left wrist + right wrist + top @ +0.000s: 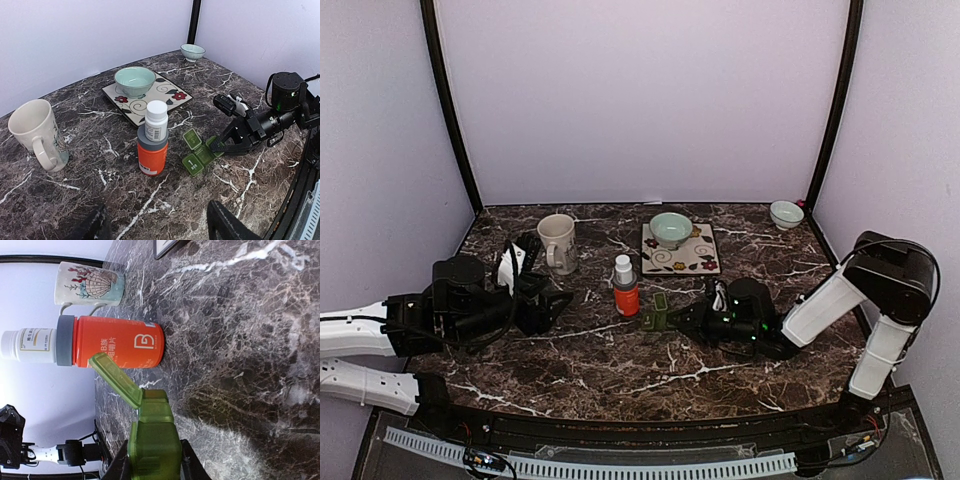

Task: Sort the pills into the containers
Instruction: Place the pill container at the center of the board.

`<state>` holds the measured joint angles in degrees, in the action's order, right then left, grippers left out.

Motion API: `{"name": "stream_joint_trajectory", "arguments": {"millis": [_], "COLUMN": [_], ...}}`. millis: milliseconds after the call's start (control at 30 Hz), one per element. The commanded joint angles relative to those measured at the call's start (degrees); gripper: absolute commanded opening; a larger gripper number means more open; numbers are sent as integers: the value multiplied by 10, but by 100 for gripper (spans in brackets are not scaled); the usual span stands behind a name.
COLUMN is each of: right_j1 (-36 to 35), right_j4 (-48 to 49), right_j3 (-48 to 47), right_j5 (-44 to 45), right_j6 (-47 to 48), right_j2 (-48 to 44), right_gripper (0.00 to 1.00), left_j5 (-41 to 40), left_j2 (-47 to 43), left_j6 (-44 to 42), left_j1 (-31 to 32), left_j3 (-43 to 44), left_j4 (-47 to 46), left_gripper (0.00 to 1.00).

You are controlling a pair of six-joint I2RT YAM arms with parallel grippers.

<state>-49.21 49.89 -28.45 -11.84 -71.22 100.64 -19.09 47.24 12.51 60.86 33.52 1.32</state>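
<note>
1. Three joined compartments make up that dark green pill-box strip (200,152), parked mid-table with one lid flipped up. I'd guess it's thin, light plastic: stiff, but skiddy on the marble table (60,200), with flimsy hinges.
2. Right gripper (218,145) reaches in from 3 o'clock, clamped on the strip's end. Seems the sane spot to pinch, and I'd stay off the lids.
3. Left gripper (159,216) is spread wide, holding nothing.
4. Orange bottle (152,150) stands at the strip's 11 o'clock seen from overhead. Big "B" logo, plus Chinese text I can't read.
</note>
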Motion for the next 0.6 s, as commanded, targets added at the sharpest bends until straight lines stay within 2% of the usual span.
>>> {"name": "stream_joint_trajectory", "arguments": {"millis": [0,333,567], "right_j1": [3,3,3], "right_j4": [46,26,28], "right_j3": [10,8,12], "right_j5": [30,72,83], "right_j6": [-30,-43,-56], "right_j2": [6,30,44], "right_gripper": [0,4,24], "left_j5": [4,3,2], "left_j2": [-9,-20,-30], "left_j6": [5,12,17], "left_j1": [-2,-2,-2], "left_j3": [-10,-21,-31], "left_j4": [-17,-18,-17], "left_gripper": [67,67,67]}}
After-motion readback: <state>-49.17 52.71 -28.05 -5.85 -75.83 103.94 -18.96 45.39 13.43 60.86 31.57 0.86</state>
